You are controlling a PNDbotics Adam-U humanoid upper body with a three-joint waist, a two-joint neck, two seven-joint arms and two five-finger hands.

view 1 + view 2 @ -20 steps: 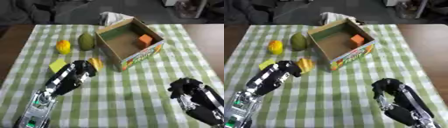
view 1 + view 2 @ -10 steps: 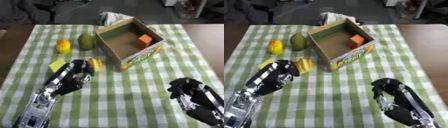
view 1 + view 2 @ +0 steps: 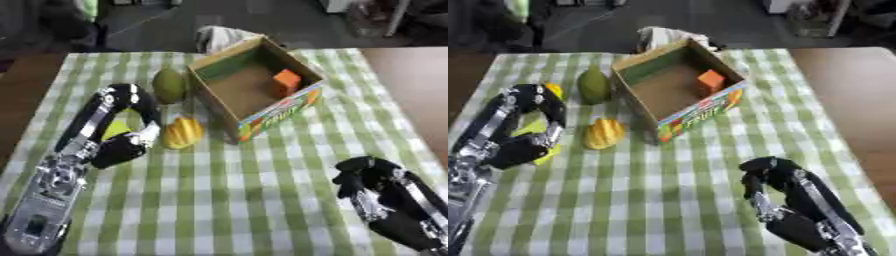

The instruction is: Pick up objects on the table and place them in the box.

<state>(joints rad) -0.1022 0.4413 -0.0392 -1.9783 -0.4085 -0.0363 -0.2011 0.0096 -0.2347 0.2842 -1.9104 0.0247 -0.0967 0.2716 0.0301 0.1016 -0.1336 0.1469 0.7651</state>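
1. The counter (image 3: 262, 200), covered with a green-and-white checked cloth, carries an open cardboard box (image 3: 255, 90) toward its far middle, set at an angle.
2. Inside the box an orange block (image 3: 286, 81) rests against the right-hand inner wall.
3. A green oval fruit (image 3: 169, 86) lies just left of the box, near its side but apart from it.
4. A ridged yellow-orange bread roll lies on the cloth in front of the green fruit, near the box's front-left corner.
5. The left robot hand (image 3: 127, 142) is over the cloth immediately left of the yellow-orange bread roll, its fingers curled; whether it touches the roll cannot be told.
6. A yellow-green block lies partly hidden beneath the left arm, and a small yellow fruit (image 3: 554, 89) shows beside the arm's upper bend.
7. The right robot hand (image 3: 367, 175) hovers near the lower right corner, fingers curled, grasping nothing.
8. A pale crumpled cloth (image 3: 223, 37) lies behind the box.
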